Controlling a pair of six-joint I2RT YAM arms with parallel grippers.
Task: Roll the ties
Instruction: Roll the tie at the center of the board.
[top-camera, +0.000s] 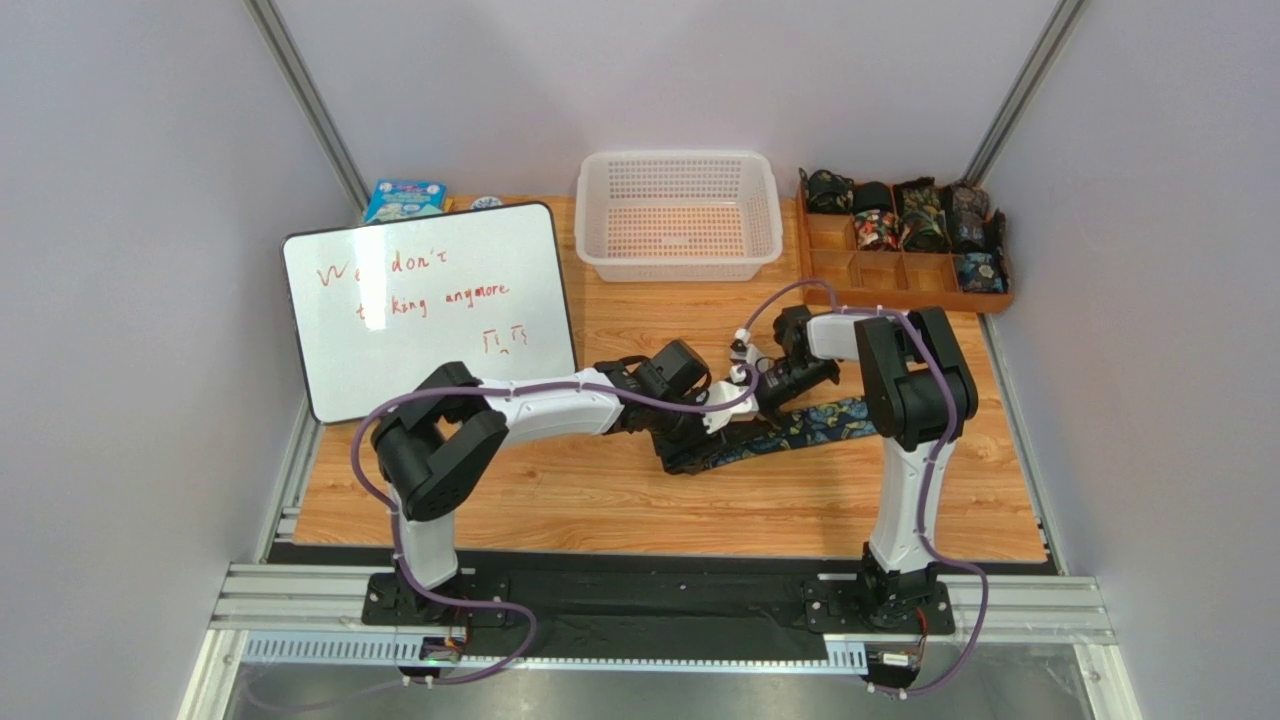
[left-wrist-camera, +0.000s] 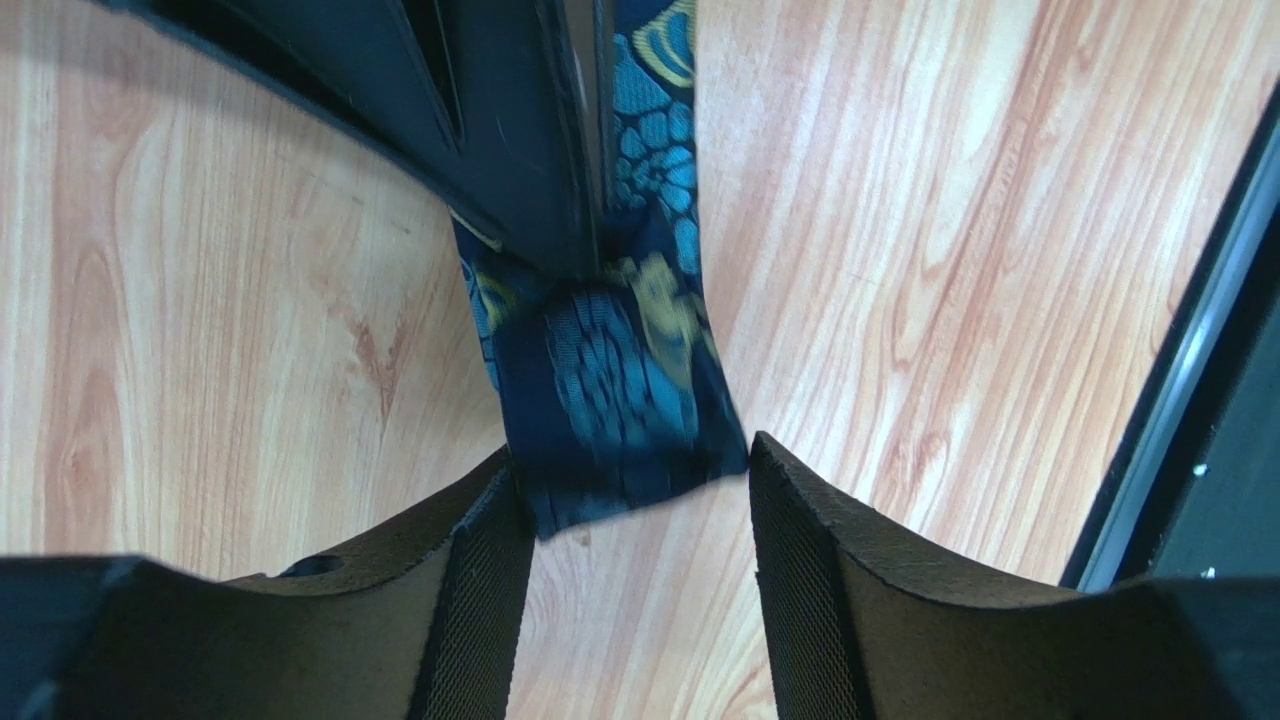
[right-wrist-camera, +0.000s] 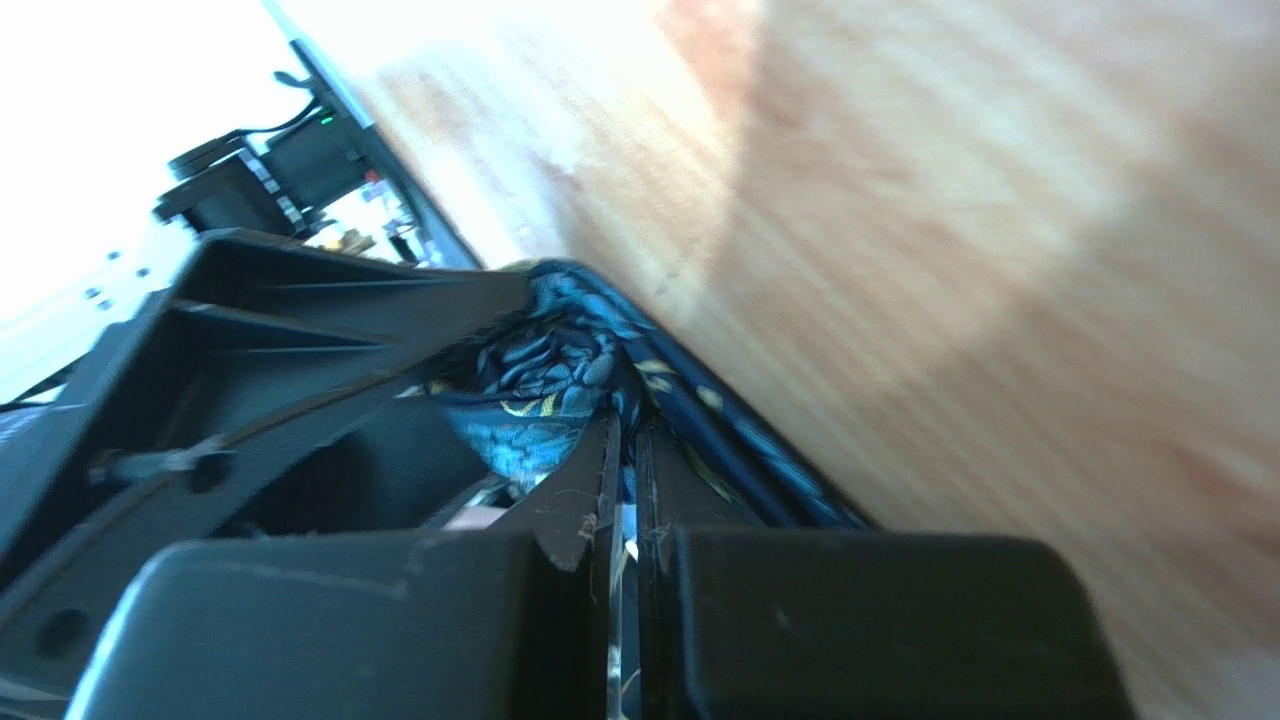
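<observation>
Tie lying along table, its end between parted jaws of left gripper, not gripped, right gripper just beyond, jaws pinched tight on a bunched fold of tie.

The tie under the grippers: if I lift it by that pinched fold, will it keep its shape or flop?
Likely floppy: the tie bunches into soft creases at the right gripper. Probably light: it looks like thin fabric lying flat on the table. The fold may open if released.
</observation>
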